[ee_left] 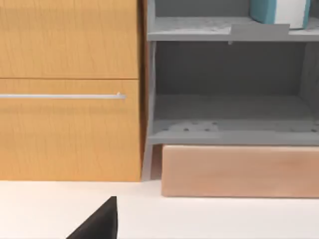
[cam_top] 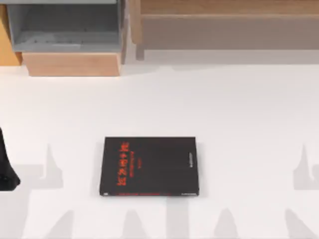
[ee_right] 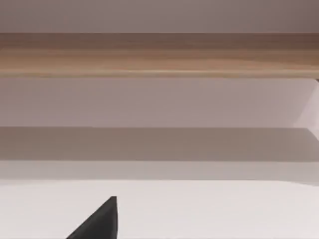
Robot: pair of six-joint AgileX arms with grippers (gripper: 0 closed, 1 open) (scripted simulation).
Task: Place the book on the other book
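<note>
**Black book flat on the counter, teal book up on the shelf**

The black book lies flat on the white counter, a little toward 7 o'clock from the counter's middle in the top view. Its cover faces up, with red characters running along the side nearest 9 o'clock and a thin line of pale text near the 3 o'clock edge. Nothing rests on it or touches it.

The light blue book stands on the upper board of the grey shelf unit in the left wrist view, with its white page edges showing beside the teal cover. That shelf unit sits at about 11 o'clock on the counter, next to an orange wooden cabinet with a slim metal handle, well apart from the black book.

The left arm is parked at the counter's 9 o'clock edge. Whether its jaws are wide or narrow cannot be told, and the same holds for the right arm's jaws.
</note>
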